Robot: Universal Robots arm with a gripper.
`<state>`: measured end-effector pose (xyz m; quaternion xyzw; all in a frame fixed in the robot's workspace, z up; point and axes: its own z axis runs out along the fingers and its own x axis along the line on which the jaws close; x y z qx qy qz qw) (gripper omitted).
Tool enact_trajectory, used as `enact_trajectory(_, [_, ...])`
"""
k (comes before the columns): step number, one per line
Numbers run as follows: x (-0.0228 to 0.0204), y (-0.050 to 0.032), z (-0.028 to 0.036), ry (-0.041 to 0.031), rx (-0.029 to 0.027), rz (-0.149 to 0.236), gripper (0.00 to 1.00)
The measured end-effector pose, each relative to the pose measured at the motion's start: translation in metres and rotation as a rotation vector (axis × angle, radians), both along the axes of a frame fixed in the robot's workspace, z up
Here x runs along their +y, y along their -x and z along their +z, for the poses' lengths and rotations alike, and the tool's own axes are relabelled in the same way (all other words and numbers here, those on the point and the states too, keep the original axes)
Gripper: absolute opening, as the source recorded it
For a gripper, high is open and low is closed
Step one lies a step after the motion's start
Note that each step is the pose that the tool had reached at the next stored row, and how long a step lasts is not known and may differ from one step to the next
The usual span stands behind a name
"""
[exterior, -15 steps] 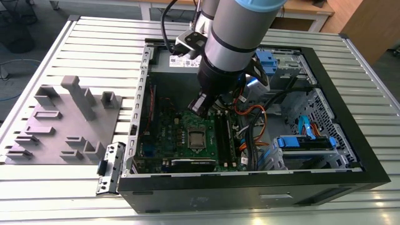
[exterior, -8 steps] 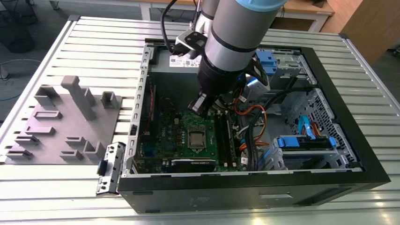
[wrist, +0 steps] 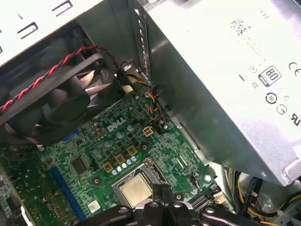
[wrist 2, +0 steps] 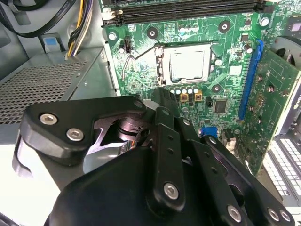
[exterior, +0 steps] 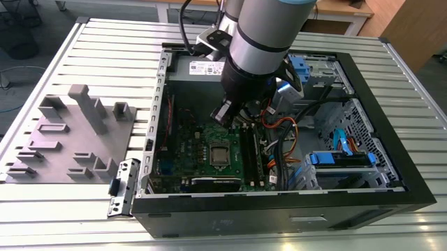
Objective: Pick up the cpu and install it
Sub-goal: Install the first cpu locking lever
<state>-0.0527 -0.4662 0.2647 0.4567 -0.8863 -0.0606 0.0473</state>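
Observation:
The cpu (exterior: 220,153) is a small silvery square lying flat in its socket on the green motherboard (exterior: 192,144), inside the open computer case. It also shows in both wrist views, cpu (wrist 2: 188,63) and cpu (wrist: 136,188), with the wire socket lever (wrist 2: 126,66) beside it. My gripper (exterior: 234,121) hangs above the board, a little off the cpu on the power supply's side and apart from it. Its black fingers (wrist 2: 162,99) come together at the tip, shut with nothing between them; gripper (wrist: 160,192).
A silver power supply (wrist: 225,70) and a black fan (wrist: 56,108) with red-black wire border the board. Memory slots (wrist 2: 188,9), an upright card (wrist 2: 277,94), orange and black cables (exterior: 286,136) and blue drive caddies (exterior: 342,157) crowd the case. A grey fixture (exterior: 70,130) lies on the exterior view's left.

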Motion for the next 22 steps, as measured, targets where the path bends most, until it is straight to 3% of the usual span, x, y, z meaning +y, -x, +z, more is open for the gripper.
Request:
enact_trajectory(2, [0.0000,0.0000,0.0000,-0.0207,-0.0003,0.000,0.11])
enact_trajectory(4, [0.0005,0.0001,0.0000,-0.0297,-0.0004,0.000,0.11])
enact_trajectory(13, [0.0030,-0.0049,0.0000,-0.0318,-0.0004,0.002,0.11])
enact_trajectory(18, [0.0039,-0.0124,0.0000,-0.0337,-0.0002,0.007,0.11])
enact_trajectory(22, [0.0068,-0.0144,-0.0002,-0.0337,-0.0003,0.008,0.11])
